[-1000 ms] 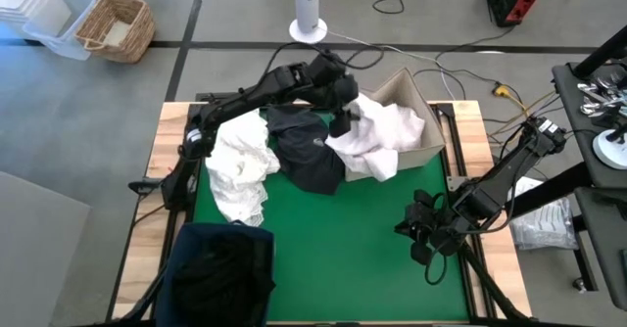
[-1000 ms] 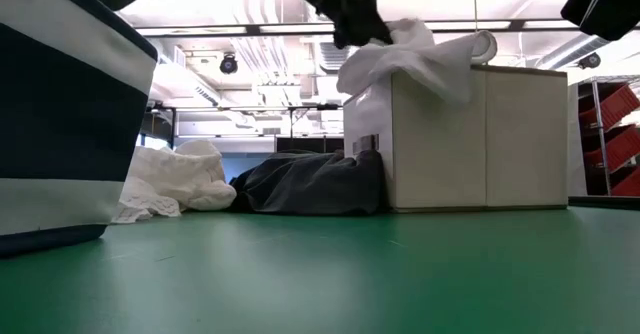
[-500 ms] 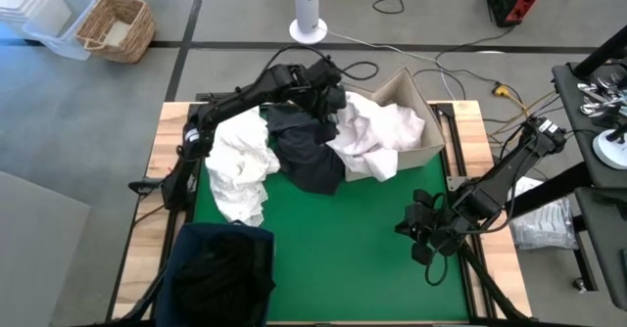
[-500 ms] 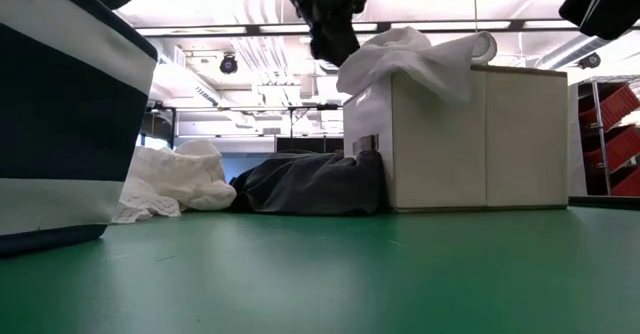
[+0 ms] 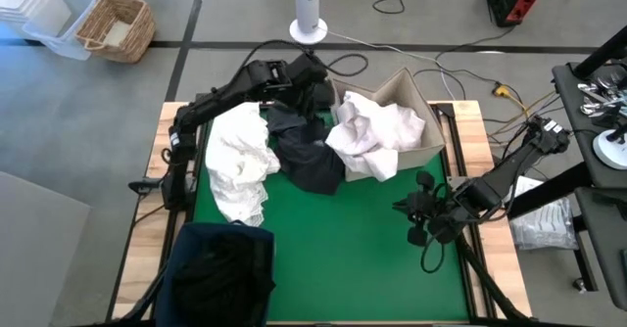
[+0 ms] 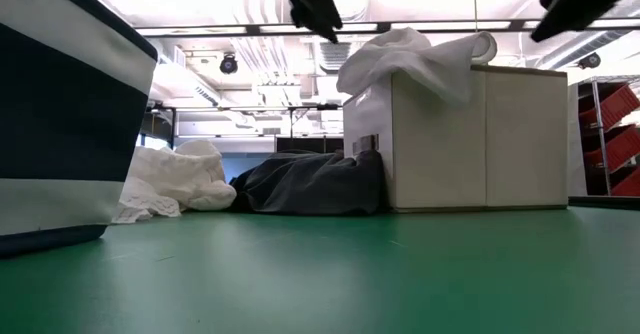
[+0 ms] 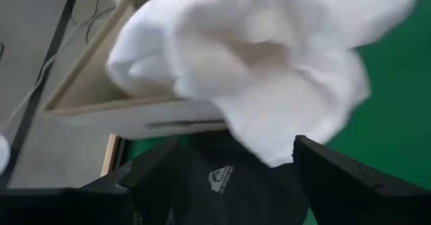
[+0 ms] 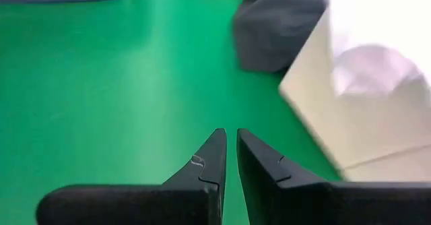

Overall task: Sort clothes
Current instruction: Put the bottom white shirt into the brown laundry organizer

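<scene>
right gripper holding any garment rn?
No. In the right wrist view the right gripper has its fingers nearly together over the bare green mat, no fabric between them.

Up top, the high view looks straight down on the whole bench (image 5: 323, 268) and surrounding floor. Down low, the second camera sits at mat level, facing across the green surface to the cardboard box (image 6: 470, 139) and the room behind. The left wrist camera hovers close over the white garment (image 7: 269, 56) spilling from that box. The right wrist camera looks along its pincer (image 8: 231, 147) across the mat toward the same box, shared by all four views.
</scene>
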Available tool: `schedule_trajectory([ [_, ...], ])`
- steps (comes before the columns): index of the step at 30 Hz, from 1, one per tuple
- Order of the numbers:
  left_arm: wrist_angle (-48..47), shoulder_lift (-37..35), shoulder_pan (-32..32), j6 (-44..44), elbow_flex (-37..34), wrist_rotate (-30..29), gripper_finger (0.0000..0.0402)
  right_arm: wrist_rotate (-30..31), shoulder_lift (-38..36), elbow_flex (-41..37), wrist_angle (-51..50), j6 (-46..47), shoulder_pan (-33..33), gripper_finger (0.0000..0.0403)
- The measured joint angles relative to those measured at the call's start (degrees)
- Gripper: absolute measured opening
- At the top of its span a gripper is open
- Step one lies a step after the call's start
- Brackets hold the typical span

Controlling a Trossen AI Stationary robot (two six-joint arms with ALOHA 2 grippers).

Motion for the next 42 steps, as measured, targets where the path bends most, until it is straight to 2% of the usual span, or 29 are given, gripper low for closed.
schedule_trajectory([
  [5,-0.9,-0.66,-2.65,1.38,-0.1,0.28,0.0226,2.18,-3.58,0.1,0.27,-11.29,-6.03,0.0028],
  [9,-1.51,-2.26,-4.48,1.11,-1.34,0.2,0.0209,2.46,-7.65,0.22,4.71,-21.69,-11.16,0.0028],
  [15,1.29,-8.62,-7.74,-0.96,-6.41,0.21,0.0194,-0.28,-12.85,0.27,12.74,-32.12,-13.3,0.0028],
  [19,12.4,-18.19,-10.88,-2.29,-18.18,0.02,0.019,-0.47,-14.8,0.27,13.03,-33.43,-13.3,0.0028],
  [22,23.7,-26.21,-13.78,-3.79,-31.12,-1.62,0.0189,-0.47,-15.39,0.27,13.03,-34.11,-13.3,0.0028],
  [25,40.21,-33.29,-16.44,-4.16,-45.7,-2.52,0.0189,-0.47,-15.51,0.27,13.03,-34.33,-13.3,0.0028],
  [28,54.68,-37.17,-18.18,-4.68,-58.14,-2.9,0.0189,-0.45,-15.66,0.27,13.03,-34.33,-13.3,0.0028],
  [31,66.43,-38.12,-18.44,-5.25,-67.34,-4.36,0.0189,-0.46,-15.66,0.27,13.03,-35.19,-13.3,0.0028],
  [35,84.3,-35.25,-18.02,-4.77,-74.68,-8.69,0.0189,-0.42,-15.73,0.27,13.05,-36.36,-13.3,0.0028],
  [38,87.38,-31.57,-17.79,-4.63,-75.38,-12.1,0.019,-0.42,-15.74,0.27,13.02,-36.73,-13.3,0.0028],
  [42,87.39,-26.28,-17.79,-3.42,-73.63,-12.75,0.0194,-0.42,-15.79,0.27,12.56,-36.03,-13.3,0.0028],
])
